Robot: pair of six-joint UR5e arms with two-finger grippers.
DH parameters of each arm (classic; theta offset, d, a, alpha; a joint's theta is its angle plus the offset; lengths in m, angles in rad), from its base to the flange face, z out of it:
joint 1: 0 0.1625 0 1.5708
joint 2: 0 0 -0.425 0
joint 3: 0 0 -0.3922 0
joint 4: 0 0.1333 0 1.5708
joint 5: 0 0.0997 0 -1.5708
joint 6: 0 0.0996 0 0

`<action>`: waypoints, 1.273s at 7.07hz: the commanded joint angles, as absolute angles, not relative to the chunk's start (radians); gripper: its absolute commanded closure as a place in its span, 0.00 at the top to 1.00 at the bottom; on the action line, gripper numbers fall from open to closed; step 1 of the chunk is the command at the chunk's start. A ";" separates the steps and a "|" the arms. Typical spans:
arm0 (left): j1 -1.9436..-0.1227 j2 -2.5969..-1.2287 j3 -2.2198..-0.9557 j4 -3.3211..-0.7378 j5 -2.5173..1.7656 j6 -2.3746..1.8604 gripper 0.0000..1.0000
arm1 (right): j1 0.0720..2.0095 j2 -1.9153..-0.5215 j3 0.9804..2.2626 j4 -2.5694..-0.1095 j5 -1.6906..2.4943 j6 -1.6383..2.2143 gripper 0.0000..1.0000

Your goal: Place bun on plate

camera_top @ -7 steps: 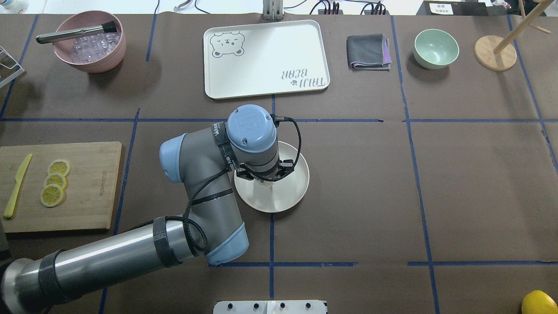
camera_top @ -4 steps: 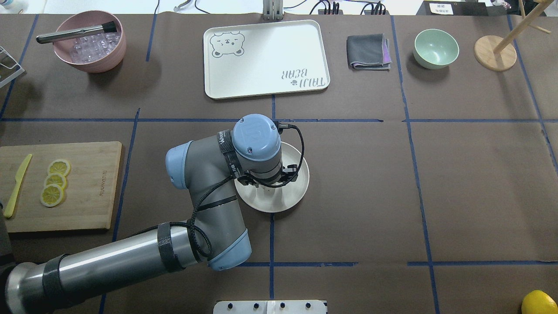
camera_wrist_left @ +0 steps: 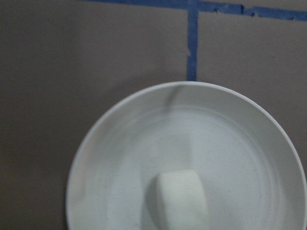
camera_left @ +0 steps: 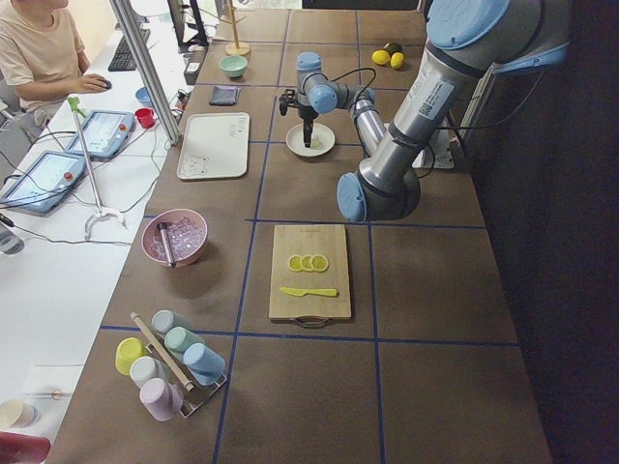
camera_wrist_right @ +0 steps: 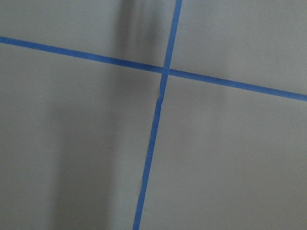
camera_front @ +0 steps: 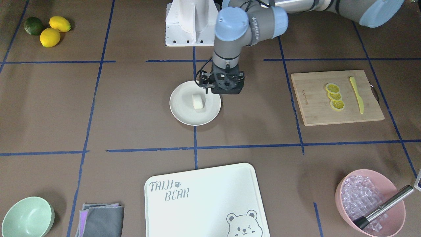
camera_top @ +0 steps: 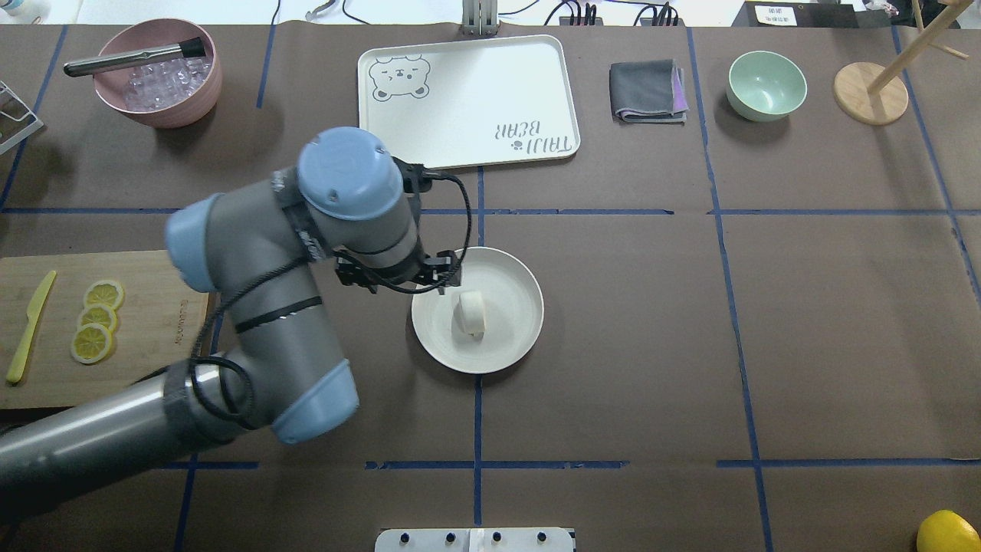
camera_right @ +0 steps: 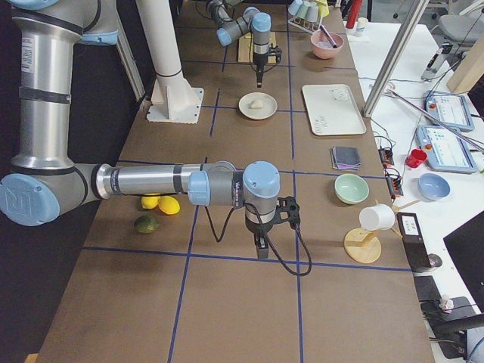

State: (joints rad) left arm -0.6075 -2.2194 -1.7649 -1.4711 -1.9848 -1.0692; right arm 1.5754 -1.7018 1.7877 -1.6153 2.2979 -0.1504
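Reading the overhead view left to right, I count on the worktop (camera_top: 843, 322): one yellow knife (camera_top: 31, 326) and three lemon slices (camera_top: 96, 322) on one wooden cutting board (camera_top: 92, 383); one pink bowl (camera_top: 157, 111) of ice cubes (camera_top: 165, 77) with one metal tool (camera_top: 130, 57) across its rim; one bear-print tray (camera_top: 467, 103); one plate (camera_top: 513, 337); one bun (camera_top: 470, 314); one folded grey cloth (camera_top: 647, 90); one mint-green bowl (camera_top: 766, 84); one wooden stand (camera_top: 870, 92). The front-facing view adds two lemons (camera_front: 50, 37) and one dark green fruit (camera_front: 33, 25).

The bun lies near the centre of the plate. The left end effector (camera_front: 225, 88) hangs above the plate's rim on the robot's left side, apart from the bun.

Limits of visibility:
- The wrist housing covers the left fingers, so I cannot tell whether they are spread or closed.
- The right end effector (camera_right: 259, 248) appears only in the exterior right view, over bare worktop. I cannot tell its state either.
- The left arm covers the cutting board's right edge.
- The overhead frame cuts off one lemon at its lower right corner.
- The left wrist view crops the bun's lower end.
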 commanded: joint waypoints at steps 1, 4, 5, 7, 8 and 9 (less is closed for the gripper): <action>-0.852 -1.965 -1.916 -1.427 -2.179 -0.683 1.00 | 1.575 -1.701 1.787 -1.615 2.298 -0.150 1.00; -1.273 -1.664 -1.875 -1.417 -2.269 -0.042 1.00 | 1.574 -1.703 1.782 -1.615 2.298 -0.150 1.00; -1.392 -1.636 -1.806 -1.405 -2.290 0.083 1.00 | 1.574 -1.701 1.781 -1.615 2.298 -0.152 1.00; -1.555 -1.568 -1.682 -1.420 -2.366 0.291 1.00 | 1.574 -1.703 1.779 -1.615 2.298 -0.152 1.00; -1.603 -1.518 -1.680 -1.420 -2.375 0.294 1.00 | 1.574 -1.703 1.779 -1.615 2.298 -0.152 1.00; -1.630 -1.481 -1.690 -1.420 -2.367 0.296 1.00 | 1.574 -1.703 1.779 -1.615 2.298 -0.152 1.00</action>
